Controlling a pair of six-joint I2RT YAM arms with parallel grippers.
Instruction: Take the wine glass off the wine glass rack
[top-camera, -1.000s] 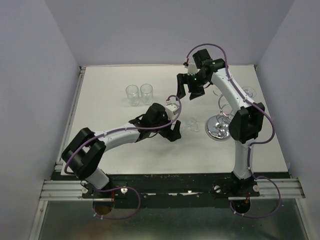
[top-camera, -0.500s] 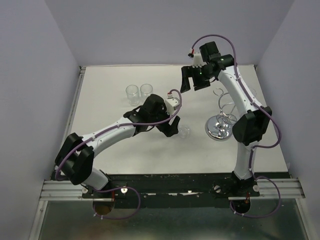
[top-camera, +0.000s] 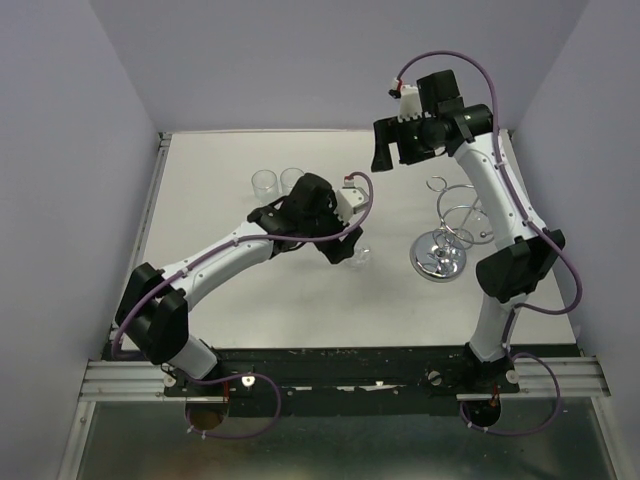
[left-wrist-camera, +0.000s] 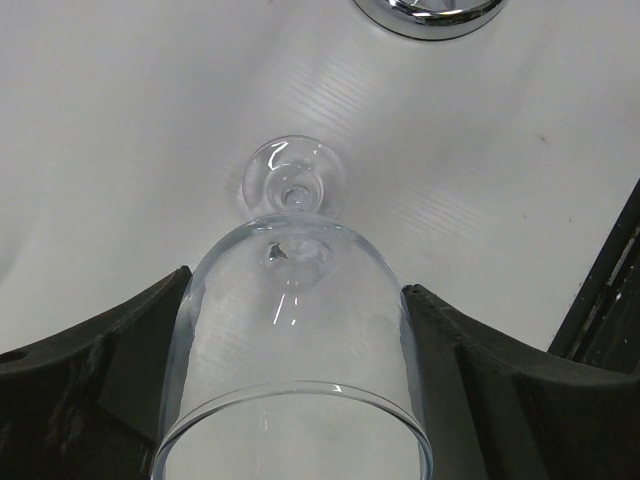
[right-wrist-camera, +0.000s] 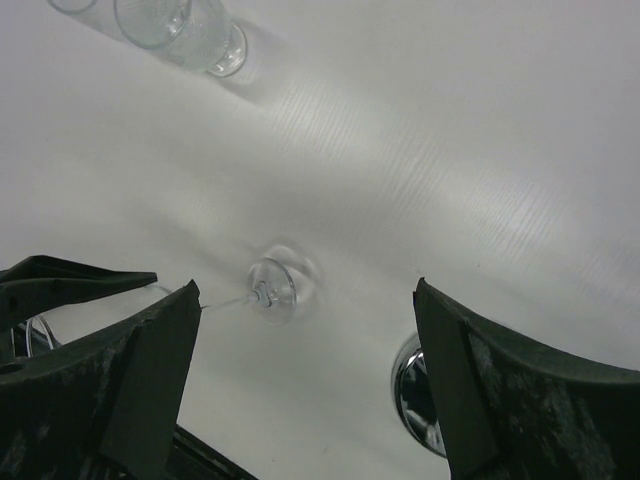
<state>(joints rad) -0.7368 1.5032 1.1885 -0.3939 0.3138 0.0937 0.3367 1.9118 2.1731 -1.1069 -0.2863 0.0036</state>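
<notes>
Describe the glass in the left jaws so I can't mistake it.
Find the chrome rack on the right of the table; the left gripper is just left of it. The wine glass sits between its jaws, unlike the two glasses standing free farther back.

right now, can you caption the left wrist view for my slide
Wine glass clamped by its bowl in the left jaws, rack base just beyond.

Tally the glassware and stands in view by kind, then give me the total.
Tumblers: 2
Wine glass: 1
Wine glass rack: 1
Total: 4 in view
</notes>
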